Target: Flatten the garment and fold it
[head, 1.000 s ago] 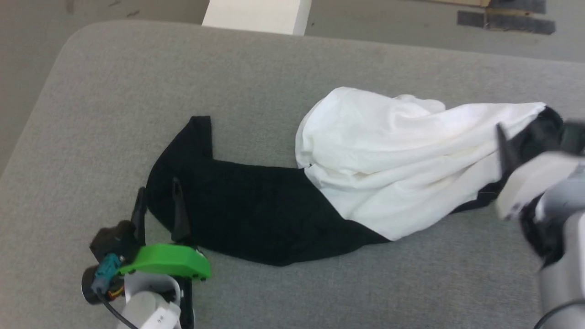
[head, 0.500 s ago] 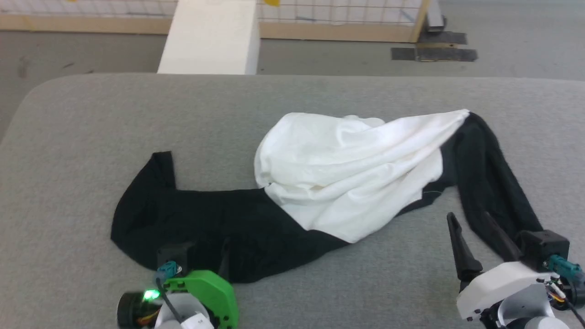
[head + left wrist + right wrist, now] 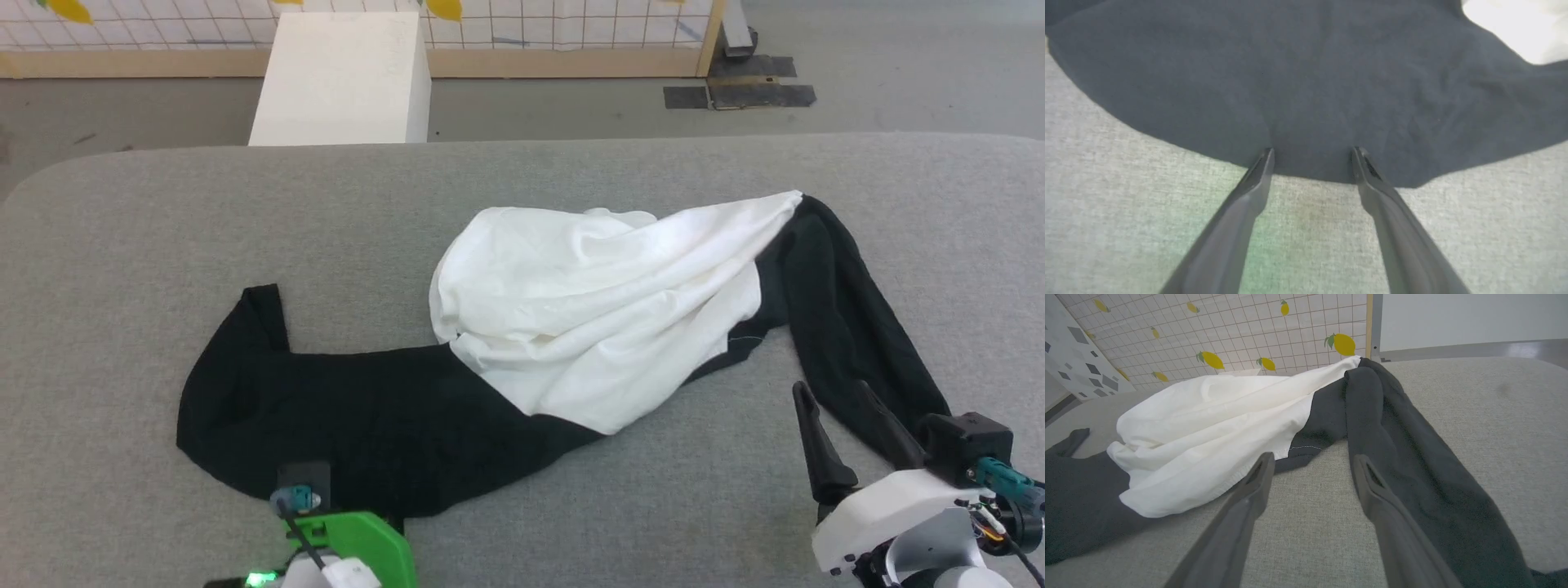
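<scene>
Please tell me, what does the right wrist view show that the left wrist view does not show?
Right wrist view: the open right gripper, the bunched white body of the garment, a long black sleeve running past one finger, and a tiled wall with lemons. Left wrist view: the open left gripper, tips at the black cloth's near edge. Both: black cloth, some white, the grey padded surface.

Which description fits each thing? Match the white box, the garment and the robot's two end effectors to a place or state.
1 white box
2 garment
3 left end effector
4 right end effector

A open, tips at the broad black edge
B crumpled on the grey surface
C open, beside the narrow sleeve
D beyond the surface's far edge

Pairs: 1-D, 2-B, 3-A, 4-C
</scene>
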Available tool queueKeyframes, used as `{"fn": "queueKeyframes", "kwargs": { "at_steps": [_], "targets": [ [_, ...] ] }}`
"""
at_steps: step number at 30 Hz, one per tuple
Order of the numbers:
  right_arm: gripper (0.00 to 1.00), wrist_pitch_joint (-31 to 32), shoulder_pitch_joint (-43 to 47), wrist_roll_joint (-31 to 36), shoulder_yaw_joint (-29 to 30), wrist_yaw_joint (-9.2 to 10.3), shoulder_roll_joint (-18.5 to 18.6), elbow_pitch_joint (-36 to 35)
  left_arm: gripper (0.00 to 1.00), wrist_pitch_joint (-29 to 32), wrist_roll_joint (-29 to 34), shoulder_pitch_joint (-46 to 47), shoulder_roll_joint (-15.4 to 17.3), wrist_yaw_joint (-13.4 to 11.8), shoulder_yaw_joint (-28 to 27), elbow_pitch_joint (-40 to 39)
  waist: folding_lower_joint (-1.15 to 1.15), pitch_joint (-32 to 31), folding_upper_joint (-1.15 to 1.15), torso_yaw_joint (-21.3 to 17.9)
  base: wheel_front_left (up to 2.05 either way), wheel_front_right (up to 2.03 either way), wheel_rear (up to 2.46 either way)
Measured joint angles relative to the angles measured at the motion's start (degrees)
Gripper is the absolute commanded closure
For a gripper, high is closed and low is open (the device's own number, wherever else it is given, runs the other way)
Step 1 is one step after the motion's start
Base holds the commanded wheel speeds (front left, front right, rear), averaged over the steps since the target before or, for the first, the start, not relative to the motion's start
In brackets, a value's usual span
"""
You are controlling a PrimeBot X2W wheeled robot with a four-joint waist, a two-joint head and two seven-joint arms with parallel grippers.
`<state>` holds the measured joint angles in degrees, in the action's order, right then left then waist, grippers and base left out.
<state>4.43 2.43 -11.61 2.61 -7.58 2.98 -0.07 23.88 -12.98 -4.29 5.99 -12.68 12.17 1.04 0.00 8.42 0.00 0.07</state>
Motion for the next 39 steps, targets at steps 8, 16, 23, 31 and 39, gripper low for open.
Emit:
{"fn": "queueKeyframes", "kwargs": {
  "at_steps": [8, 16, 23, 31, 39],
  "targets": [
    [0.0, 0.34, 0.01, -0.42, -0.43, 0.0, -0.01, -0.07, 0.0, 1.25, -2.96, -3.04, -0.42, -0.02, 0.54, -2.76, 0.0, -0.74, 0.0, 2.24, 0.0, 0.0, 0.0],
    [0.0, 0.77, -0.06, -0.99, -1.44, 0.0, -0.07, -0.52, 0.0, -2.43, -7.95, 0.4, -1.89, 0.35, -0.88, 1.24, 0.0, -0.25, 0.0, 1.3, 0.0, 0.0, 0.0],
    [0.0, 1.11, -0.05, -0.99, -1.01, 0.0, -0.05, -0.81, 0.06, -4.79, -11.43, 4.84, -2.25, 1.01, -2.23, 5.41, 0.0, 0.71, 0.0, -0.47, 0.0, 0.0, 0.0],
    [0.0, 1.11, -0.06, -2.04, -1.37, 0.0, -0.05, -1.18, 1.0, -12.18, -10.88, 8.55, 0.88, 0.96, -6.53, 8.4, 0.0, 1.57, 0.0, -0.96, 0.0, 0.0, 0.0],
    [0.0, 1.11, -0.29, -2.0, -1.26, 0.0, -0.05, -1.51, 1.0, -18.45, -9.8, 16.9, 8.86, 1.14, -12.79, 11.8, 0.0, 3.26, 0.0, -0.88, 0.0, 0.0, 0.0]
  ]
}}
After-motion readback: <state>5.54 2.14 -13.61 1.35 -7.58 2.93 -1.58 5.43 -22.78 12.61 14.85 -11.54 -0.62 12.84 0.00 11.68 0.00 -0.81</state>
